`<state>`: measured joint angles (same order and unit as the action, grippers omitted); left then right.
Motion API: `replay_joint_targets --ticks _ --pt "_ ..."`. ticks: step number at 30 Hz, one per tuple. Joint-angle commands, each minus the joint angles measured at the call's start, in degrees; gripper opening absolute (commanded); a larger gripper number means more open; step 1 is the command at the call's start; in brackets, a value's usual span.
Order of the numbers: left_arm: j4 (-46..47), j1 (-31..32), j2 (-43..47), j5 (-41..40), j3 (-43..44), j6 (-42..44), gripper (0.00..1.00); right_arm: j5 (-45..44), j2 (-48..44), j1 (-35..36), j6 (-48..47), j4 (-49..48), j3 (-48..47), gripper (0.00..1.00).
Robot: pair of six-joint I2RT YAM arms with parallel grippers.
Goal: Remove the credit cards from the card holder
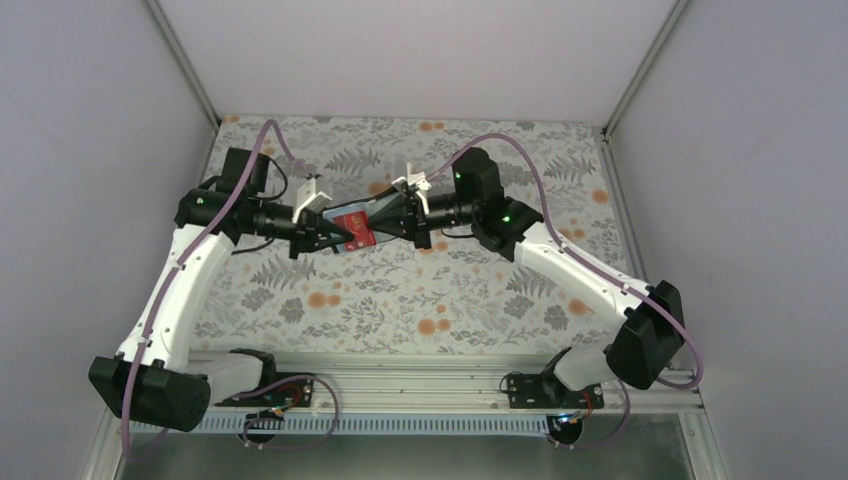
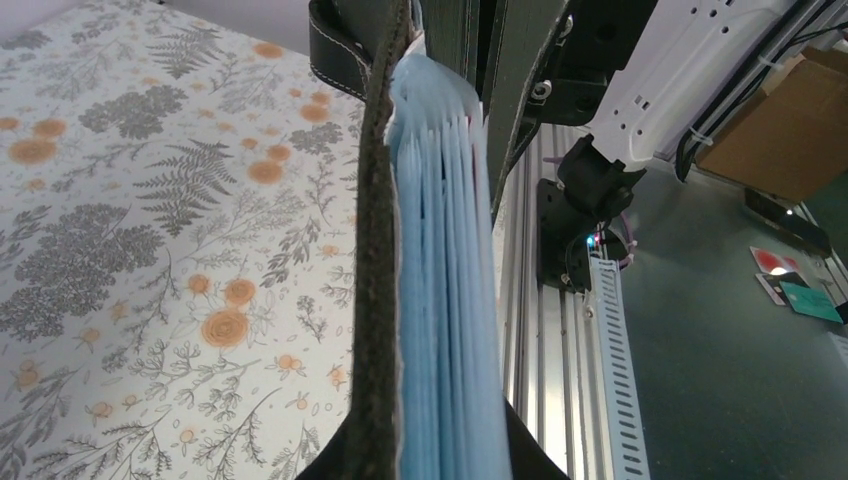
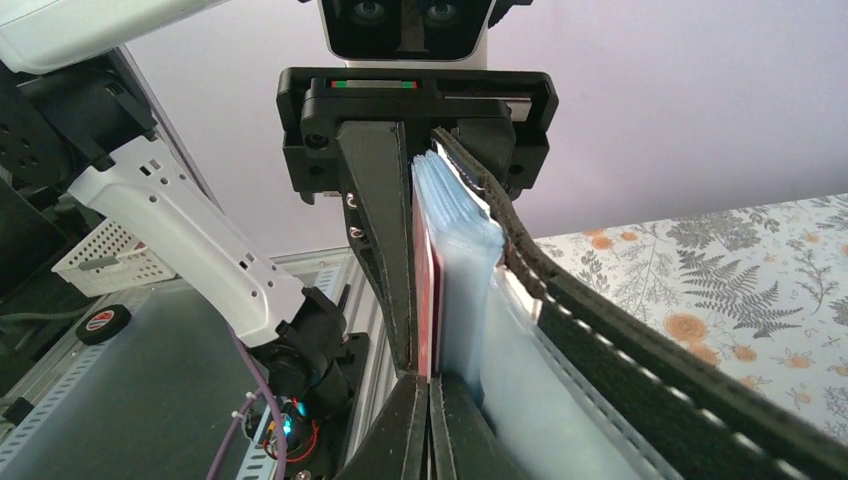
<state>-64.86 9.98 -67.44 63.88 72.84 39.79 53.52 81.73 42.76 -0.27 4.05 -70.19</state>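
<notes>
The card holder [image 1: 345, 222] hangs open in the air over the middle of the table, between both arms. My left gripper [image 1: 340, 238] is shut on it; in the left wrist view its light blue leaves [image 2: 440, 300] and dark cover [image 2: 375, 300] run straight up out of the left gripper [image 2: 435, 470]. My right gripper [image 1: 378, 228] meets it from the other side. In the right wrist view the right gripper [image 3: 430, 420] is shut on the edge of a red card [image 3: 425, 290], which still sits beside the light blue pockets [image 3: 470, 280]. No other credit cards show inside.
Flowered table cover [image 1: 400, 300] lies below, the aluminium rail [image 2: 560, 360] at its near edge. Beyond the rail, on the dark floor, lie a teal flat card [image 2: 810, 300], a red-and-white one [image 2: 772, 262] and a cardboard box [image 2: 790, 130]. White basket [image 3: 100, 255] and tape roll [image 3: 100, 322] sit off-table.
</notes>
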Motion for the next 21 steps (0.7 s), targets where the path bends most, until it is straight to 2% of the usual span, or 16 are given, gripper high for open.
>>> replay_joint_targets --ticks 1,9,10,12,14,21 --pt "2.9 -0.3 0.8 4.2 1.0 1.3 0.02 -2.2 -2.0 1.6 0.5 -0.7 0.8 0.04" --pt "1.7 -0.3 0.5 6.2 0.3 2.3 0.1 -1.8 -1.9 1.5 -1.0 2.9 -1.9 0.04" --pt "1.3 -0.3 0.5 6.6 0.4 2.8 0.1 -1.7 -1.8 1.5 -1.2 3.3 -2.1 0.04" --pt "1.0 -0.3 0.6 7.1 0.5 3.3 0.03 -0.5 -1.5 1.5 -1.5 3.7 -2.5 0.07" --pt "1.2 -0.2 0.4 7.1 1.0 3.2 0.02 1.0 -0.9 1.7 -0.8 3.0 -2.6 0.13" --pt "1.8 -0.3 0.0 7.1 1.4 2.4 0.02 1.4 0.4 2.2 0.0 1.6 -2.2 0.16"
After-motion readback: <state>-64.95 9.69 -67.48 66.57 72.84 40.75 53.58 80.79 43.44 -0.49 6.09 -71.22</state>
